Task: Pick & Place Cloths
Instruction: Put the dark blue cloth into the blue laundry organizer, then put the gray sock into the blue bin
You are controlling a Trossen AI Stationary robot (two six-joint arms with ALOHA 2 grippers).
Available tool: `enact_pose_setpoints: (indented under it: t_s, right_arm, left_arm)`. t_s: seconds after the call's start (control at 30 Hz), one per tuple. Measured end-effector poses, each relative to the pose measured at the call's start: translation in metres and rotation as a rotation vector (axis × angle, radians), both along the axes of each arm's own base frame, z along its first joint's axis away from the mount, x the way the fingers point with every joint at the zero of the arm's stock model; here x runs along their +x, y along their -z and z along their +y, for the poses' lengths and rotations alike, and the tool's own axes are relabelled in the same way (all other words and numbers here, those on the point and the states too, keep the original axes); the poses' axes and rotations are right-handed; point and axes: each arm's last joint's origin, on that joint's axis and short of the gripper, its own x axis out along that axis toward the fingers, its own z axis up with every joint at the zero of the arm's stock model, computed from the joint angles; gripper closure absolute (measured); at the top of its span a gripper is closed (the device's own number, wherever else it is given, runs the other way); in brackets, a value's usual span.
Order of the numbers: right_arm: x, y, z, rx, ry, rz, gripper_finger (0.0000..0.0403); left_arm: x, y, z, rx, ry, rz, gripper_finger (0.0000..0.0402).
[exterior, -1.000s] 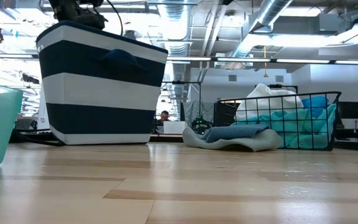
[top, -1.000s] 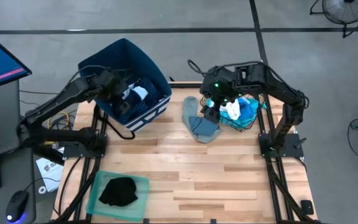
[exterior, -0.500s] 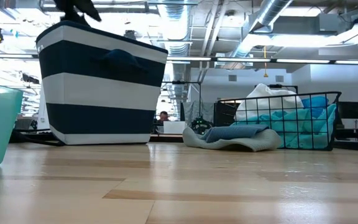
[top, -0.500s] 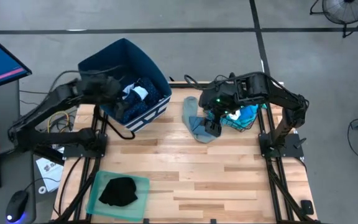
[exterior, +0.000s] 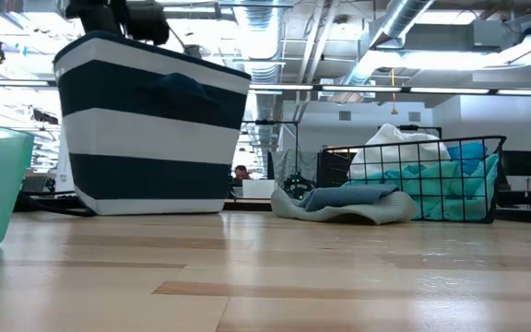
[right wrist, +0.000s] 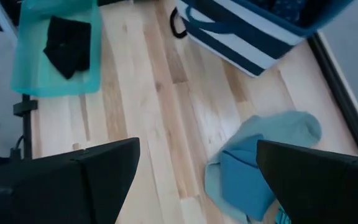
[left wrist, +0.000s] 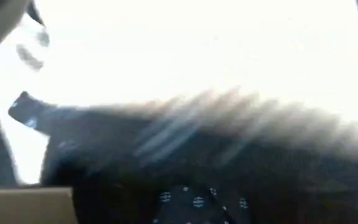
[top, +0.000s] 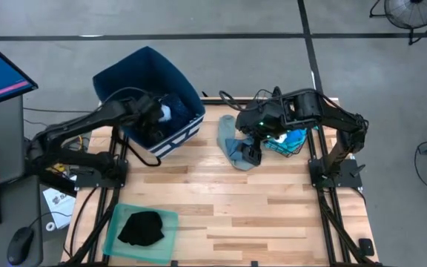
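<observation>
Only the high view shows the left gripper (top: 156, 117) inside the bin (top: 124, 70).

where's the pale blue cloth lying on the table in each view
High view: the pale blue cloth lies centre-right, under the right gripper.
Low view: right of centre on the tabletop, beside the wire basket.
Left wrist view: not in it.
Right wrist view: between the dark fingers.
Shared landmark: the striped bin.

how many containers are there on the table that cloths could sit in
3. The navy and white striped bin is at the table's far left corner, the wire basket at the far right edge, and the green tray at the near left. None other shows.
</observation>
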Motion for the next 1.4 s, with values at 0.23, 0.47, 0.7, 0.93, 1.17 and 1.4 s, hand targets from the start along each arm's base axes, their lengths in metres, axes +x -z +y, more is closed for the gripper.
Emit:
enact_pose_setpoints:
  t_s: [0.23,0.47,0.7,0.93,1.17,1.4]
  right_arm:
    - [0.002,-0.001,0.0,-0.003,0.004,-0.025,0.0088]
    - [0.003,-0.003,0.0,-0.002,0.004,-0.043,0.0088]
    - [0.003,-0.003,0.003,0.0,-0.006,-0.043,0.0088]
    - [0.002,-0.002,0.011,0.001,-0.034,-0.04,0.0088]
    - [0.002,-0.002,0.017,0.008,-0.044,-0.039,0.0088]
    - [0.001,0.013,0.024,-0.056,0.09,0.04,0.0088]
  left_arm:
    - [-0.008,0.037,0.031,-0.031,-0.154,0.119,0.0218]
    - [-0.004,0.051,0.044,-0.114,-0.189,0.088,0.0222]
    - [-0.002,0.051,0.052,-0.132,-0.22,0.09,0.0222]
    - [-0.02,-0.032,0.031,0.063,-0.206,-0.229,0.0221]
    - [-0.055,-0.082,-0.004,0.197,-0.183,-0.454,0.017]
    - [-0.089,-0.124,-0.045,0.228,-0.197,-0.779,0.0102]
